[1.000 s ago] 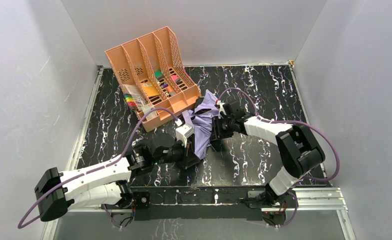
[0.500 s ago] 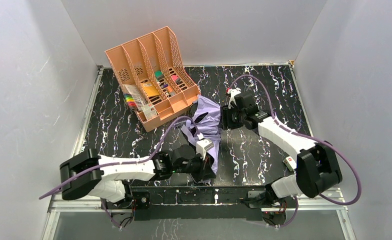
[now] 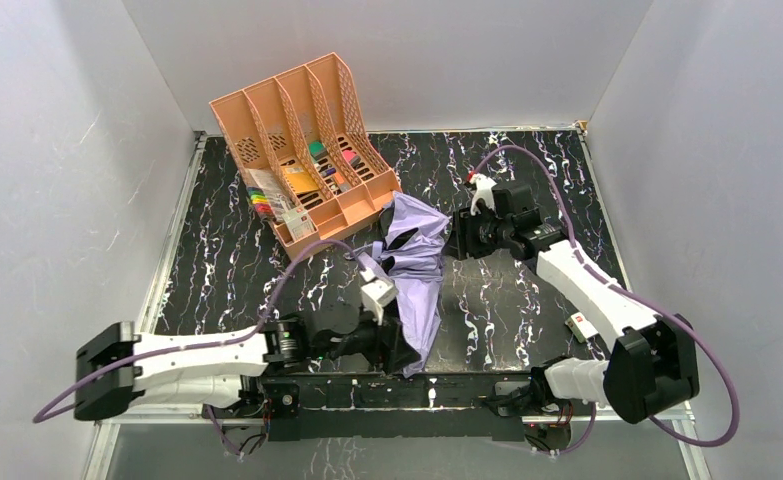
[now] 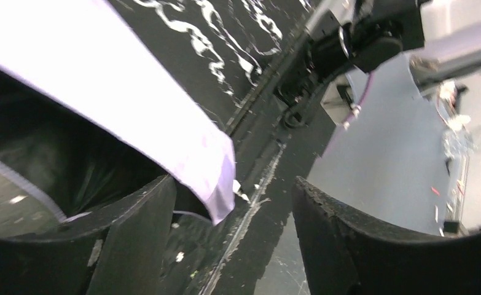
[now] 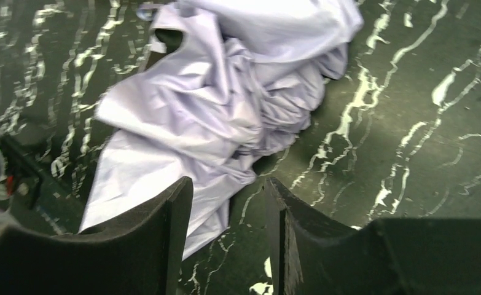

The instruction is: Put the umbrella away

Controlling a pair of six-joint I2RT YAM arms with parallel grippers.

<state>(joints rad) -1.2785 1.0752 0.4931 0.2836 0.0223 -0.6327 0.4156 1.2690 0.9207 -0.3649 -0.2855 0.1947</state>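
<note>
Mid-width on the black marbled tabletop (image 3: 217,270), reaching its near edge, the crumpled pale lavender fabric umbrella (image 3: 414,265) sprawled loose beside the peach plastic file organiser (image 3: 302,140). By the left wrist view, the left gripper (image 4: 234,236) stood open at that edge, a hem hanging between its jaws, seemingly unpinched. By the right wrist view, the right gripper (image 5: 225,243) gaped empty over the canopy, probably for a regrasp, with bare tabletop to its right.

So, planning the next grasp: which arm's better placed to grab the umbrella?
Probably left: the left gripper has open fingers around the umbrella hem; the right gripper hovers beside it.
</note>
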